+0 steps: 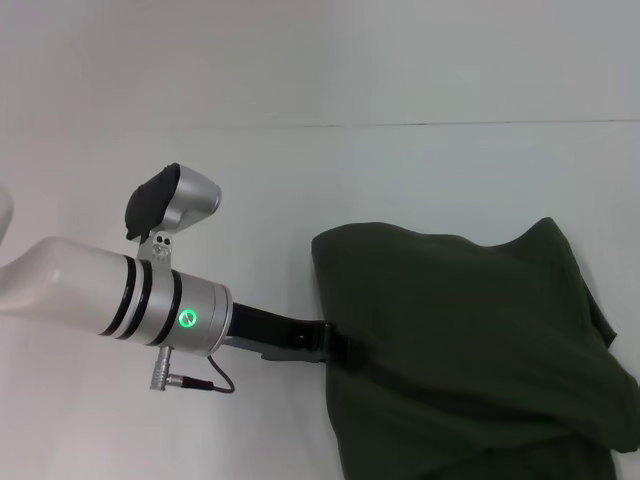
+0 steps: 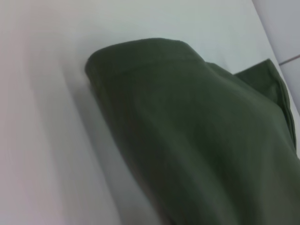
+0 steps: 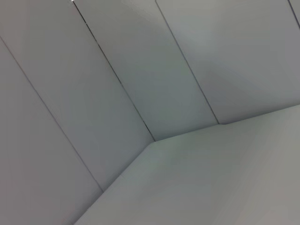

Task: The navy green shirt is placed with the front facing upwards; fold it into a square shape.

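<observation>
The navy green shirt point(image 1: 470, 350) lies bunched on the white table point(image 1: 300, 180) at the right, with only plain green cloth up and no lettering showing. My left gripper point(image 1: 343, 350) reaches in from the left at table height and is shut on the shirt's left edge, one dark finger lying over the cloth. The left wrist view shows the shirt point(image 2: 197, 136) close up, with a rounded fold raised off the table. My right gripper is out of view; its wrist camera shows only wall panels and the table.
The white table's bare top point(image 1: 150, 420) spreads to the left of and behind the shirt. A seam point(image 1: 400, 125) crosses the table at the back. Grey wall panels point(image 3: 117, 70) meet the surface in the right wrist view.
</observation>
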### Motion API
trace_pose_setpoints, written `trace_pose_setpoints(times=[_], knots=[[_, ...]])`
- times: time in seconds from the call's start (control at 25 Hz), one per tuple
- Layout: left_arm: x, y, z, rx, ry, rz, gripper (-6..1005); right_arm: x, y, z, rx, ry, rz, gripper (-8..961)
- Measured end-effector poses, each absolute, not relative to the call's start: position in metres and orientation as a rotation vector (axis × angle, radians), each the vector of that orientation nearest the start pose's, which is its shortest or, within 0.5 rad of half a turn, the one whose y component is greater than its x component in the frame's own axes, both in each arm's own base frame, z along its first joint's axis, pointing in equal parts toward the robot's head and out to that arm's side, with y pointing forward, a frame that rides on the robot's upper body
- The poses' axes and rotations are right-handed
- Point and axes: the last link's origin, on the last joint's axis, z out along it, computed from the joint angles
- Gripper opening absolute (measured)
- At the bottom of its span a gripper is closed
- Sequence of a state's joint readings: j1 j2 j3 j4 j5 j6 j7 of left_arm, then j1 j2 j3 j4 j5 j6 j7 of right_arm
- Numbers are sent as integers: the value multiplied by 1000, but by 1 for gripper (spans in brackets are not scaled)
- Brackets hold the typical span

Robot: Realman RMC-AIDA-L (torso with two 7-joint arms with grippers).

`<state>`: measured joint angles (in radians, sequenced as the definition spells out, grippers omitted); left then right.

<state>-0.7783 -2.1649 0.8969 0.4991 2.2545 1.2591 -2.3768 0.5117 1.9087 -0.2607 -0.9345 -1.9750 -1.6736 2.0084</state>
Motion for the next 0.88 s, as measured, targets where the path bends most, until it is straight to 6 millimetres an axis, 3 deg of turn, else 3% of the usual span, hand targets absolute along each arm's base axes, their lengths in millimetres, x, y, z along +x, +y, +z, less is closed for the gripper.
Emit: trace_pose_setpoints(times=[0.52, 0.88], knots=[[-231, 374, -72, -2390, -1714, -380, 109, 285, 350, 174, -2155, 1080, 999, 831], [-267, 381, -38, -2183, -1708, -491, 109, 281, 353, 164, -2178, 1096, 1022, 830]])
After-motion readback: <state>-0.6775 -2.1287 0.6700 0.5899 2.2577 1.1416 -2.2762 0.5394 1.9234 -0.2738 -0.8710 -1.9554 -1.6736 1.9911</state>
